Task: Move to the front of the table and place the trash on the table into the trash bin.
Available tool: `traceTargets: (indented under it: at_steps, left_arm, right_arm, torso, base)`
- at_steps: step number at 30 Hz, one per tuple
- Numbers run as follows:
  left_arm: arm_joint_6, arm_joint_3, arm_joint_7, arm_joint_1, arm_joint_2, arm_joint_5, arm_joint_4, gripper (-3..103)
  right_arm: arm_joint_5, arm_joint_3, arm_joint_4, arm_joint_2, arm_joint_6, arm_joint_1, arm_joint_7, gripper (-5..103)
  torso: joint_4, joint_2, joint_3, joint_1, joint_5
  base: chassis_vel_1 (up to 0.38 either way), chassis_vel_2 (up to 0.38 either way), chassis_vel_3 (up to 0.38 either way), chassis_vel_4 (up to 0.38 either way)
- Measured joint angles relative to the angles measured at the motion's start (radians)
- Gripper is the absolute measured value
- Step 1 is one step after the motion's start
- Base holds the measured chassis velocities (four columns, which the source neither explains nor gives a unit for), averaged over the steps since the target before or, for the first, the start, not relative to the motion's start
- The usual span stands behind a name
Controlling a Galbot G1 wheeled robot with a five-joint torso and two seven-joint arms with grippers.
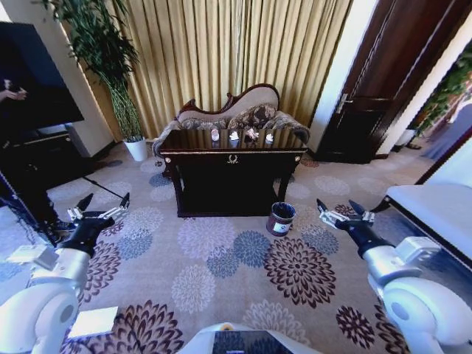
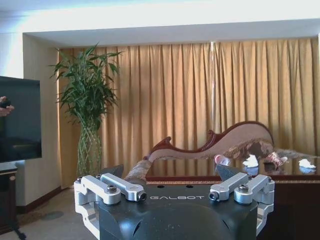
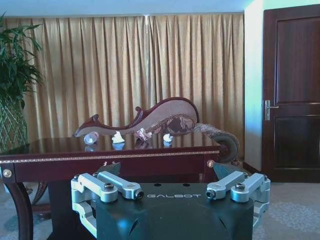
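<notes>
A floral carpet point(image 1: 243, 258) of blue, white and maroon blooms covers the floor of a room hung with gold curtains point(image 1: 236, 51), and the dark glossy table point(image 1: 232, 173) stands in the middle of it, well ahead of the robot. Behind the table sits a patterned sofa point(image 1: 236, 110) with a curved wooden back; beyond the table's left end a tall bamboo plant point(image 1: 107, 51) rises from a white pot point(image 1: 136, 150), and beyond its right end is a dark wooden door point(image 1: 376, 81). On the tabletop, in a row near the sofa side, lie 4 pieces of trash: a clear plastic bottle point(image 1: 215, 135) toward the left end, crumpled white paper point(image 1: 234, 136) beside it, a crumpled reddish-brown wrapper point(image 1: 251, 133) next, and a second white paper wad point(image 1: 269, 137) toward the right end. The trash bin point(image 1: 281, 219) stands upright on the carpet just off the table's front right leg. The left gripper point(image 1: 105, 200) hovers above the carpet well to the left of the table and nearer the robot, its fingers spread apart and holding nothing. The right gripper point(image 1: 341, 206) hovers to the right of the trash bin, likewise spread and empty.
</notes>
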Motion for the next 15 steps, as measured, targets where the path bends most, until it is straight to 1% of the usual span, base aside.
traceTargets:
  at_steps: [3, 4, 6, 7, 15]
  left_arm:
    - [0.075, -0.021, -0.006, -0.013, 0.009, -0.01, -0.008, 100]
    - [0.075, -0.021, -0.006, -0.013, 0.009, -0.01, -0.008, 100]
    - [0.118, -0.024, -0.006, -0.015, 0.011, -0.01, -0.009, 100]
    - [0.129, -0.023, -0.004, -0.015, 0.011, -0.006, -0.009, 100]
    - [0.125, -0.004, 0.023, -0.015, -0.001, 0.034, -0.009, 100]
  right_arm:
    - [-0.024, -0.003, 0.0, 0.008, 0.0, -0.003, -0.009, 100]
    - [-0.024, -0.003, 0.0, 0.008, 0.0, -0.003, -0.009, 100]
    - [-0.038, -0.003, -0.001, 0.01, 0.0, -0.006, -0.011, 100]
    - [-0.044, -0.003, -0.004, 0.011, 0.001, -0.007, -0.011, 100]
    - [-0.049, 0.006, -0.002, 0.017, 0.008, -0.004, -0.011, 100]
  torso:
    - [0.0001, 0.0, 0.0, 0.0, 0.0]
    - [0.0001, 0.0, 0.0, 0.0, 0.0]
    - [0.0, 0.0, 0.0, 0.0, -0.0001]
    - [0.0001, 0.0, 0.0, 0.0, -0.0001]
    - [0.0001, 0.0, 0.0, 0.0, -0.0001]
  base:
    - [0.0, 0.0, 0.0, 0.0]
    - [0.0, 0.0, 0.0, 0.0]
    - [0.0, 0.0, 0.0, 0.0]
    - [0.0, 0.0, 0.0, 0.0]
    - [0.0, 0.0, 0.0, 0.0]
